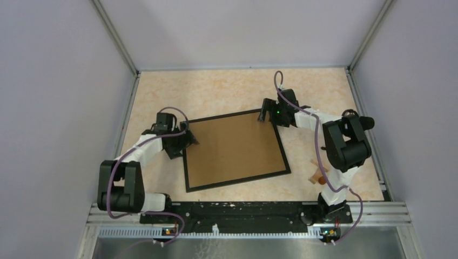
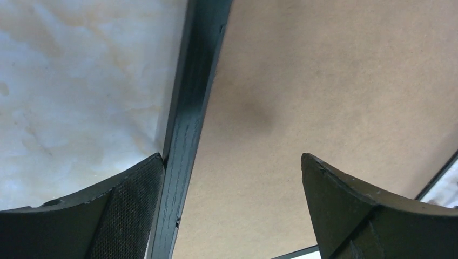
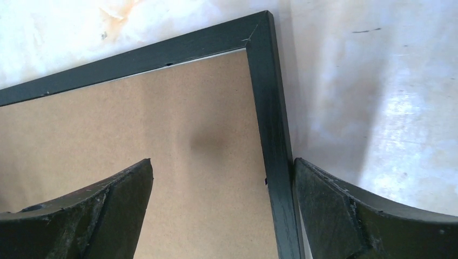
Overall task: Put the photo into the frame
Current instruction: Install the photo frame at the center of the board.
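- Frame (image 1: 238, 181): is lying flat on the table (image 1: 216, 91), spanning the space between the two grippers, thin black border showing on all four sides.
- Brown panel (image 1: 233, 148): is filling the frame's opening and facing up; it is looking like a backing board, and no printed photo is showing anywhere.
- Left gripper (image 2: 231, 159): is standing with its jaws wide apart and holding nothing. It is straddling one border rail: the outer finger (image 2: 129, 199) is sitting over bare table right against the rail's outside edge, and the inner finger (image 2: 345, 205) is hanging over the brown panel.
- Right gripper (image 3: 222, 162): is likewise spread wide and empty, hovering just short of a frame corner. One finger (image 3: 102, 210) is over the panel and the other (image 3: 351, 210) is over the table just outside the rail.
- Small wooden pieces (image 1: 316, 174): are resting beside the right arm's base, well clear of both grippers.
- Handling, as judged: the frame is probably stiff and fairly light, with a smooth, narrow rail that is giving the pads little to bite on. Whether glass is sitting under the panel cannot be told, so treat it as fragile.
- Hold point, as judged: pinch across the rail already lying between each pair of fingers, near the corners where the frame is stiffest. The panel is likely thin, so press it rather than pinch it.
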Available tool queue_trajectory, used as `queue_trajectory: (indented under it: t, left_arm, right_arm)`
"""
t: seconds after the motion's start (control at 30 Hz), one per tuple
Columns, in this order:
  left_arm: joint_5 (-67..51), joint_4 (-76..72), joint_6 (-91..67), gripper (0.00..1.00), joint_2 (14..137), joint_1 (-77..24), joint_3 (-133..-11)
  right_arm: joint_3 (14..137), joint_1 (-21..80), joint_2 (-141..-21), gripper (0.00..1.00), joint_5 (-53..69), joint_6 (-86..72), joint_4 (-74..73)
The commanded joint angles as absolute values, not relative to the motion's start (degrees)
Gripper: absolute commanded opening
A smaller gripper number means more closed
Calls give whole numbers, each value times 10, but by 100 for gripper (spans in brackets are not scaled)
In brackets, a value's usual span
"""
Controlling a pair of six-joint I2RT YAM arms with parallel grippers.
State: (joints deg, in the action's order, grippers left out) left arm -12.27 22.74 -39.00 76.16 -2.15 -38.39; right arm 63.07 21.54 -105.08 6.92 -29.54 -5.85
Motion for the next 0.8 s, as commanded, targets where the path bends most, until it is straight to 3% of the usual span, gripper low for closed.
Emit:
queue_trajectory:
  t: [0.0, 0.1, 0.27, 0.57, 0.77]
  left_arm:
    - [-52, 309, -360, 99, 768, -63, -493]
    - [33, 416, -369, 99, 723, -64, -510]
    - [-45, 493, -418, 97, 643, -105, -450]
    - [-45, 522, -514, 97, 607, -216, -396]
    - [-74, 461, -533, 97, 607, -228, -345]
  right_arm:
    - [626, 224, -1051, 99, 50, -297, -138]
    - [619, 223, -1038, 99, 29, -290, -149]
    - [613, 219, -1037, 99, 36, -287, -145]
    - [608, 215, -1037, 99, 48, -286, -137]
    - [604, 214, -1038, 99, 60, -284, -135]
